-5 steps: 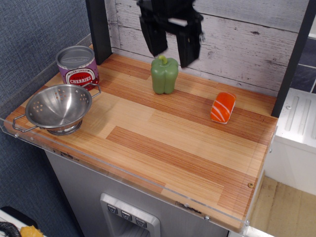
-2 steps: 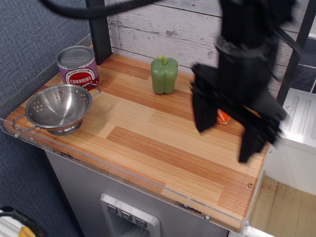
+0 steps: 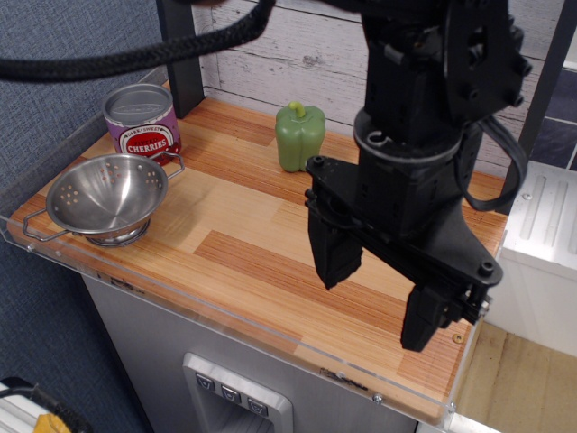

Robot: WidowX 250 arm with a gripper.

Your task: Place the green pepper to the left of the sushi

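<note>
A light green plastic toy bell pepper (image 3: 299, 136) stands upright near the far edge of the striped wooden countertop (image 3: 243, 244), just in front of the whitewashed plank wall (image 3: 297, 45). It is blocky and lobed, with smooth vertical creases down its sides and a short yellow-green stem curling up from its top; nothing touches it. The large black robot gripper (image 3: 383, 293) hangs close to the camera over the right part of the counter, its two thick black fingers (image 3: 334, 248) spread wide apart with nothing between them. Its bulky body covers the right side of the surface, so the sushi cannot be seen. At the far left corner stands a round metal can with a purple cherries label (image 3: 141, 120), and just in front of it, near the left edge, rests a shiny perforated steel colander with wire handles (image 3: 106, 197), one handle almost touching the can. The pepper is well apart from both, and to the far left of the gripper.
</note>
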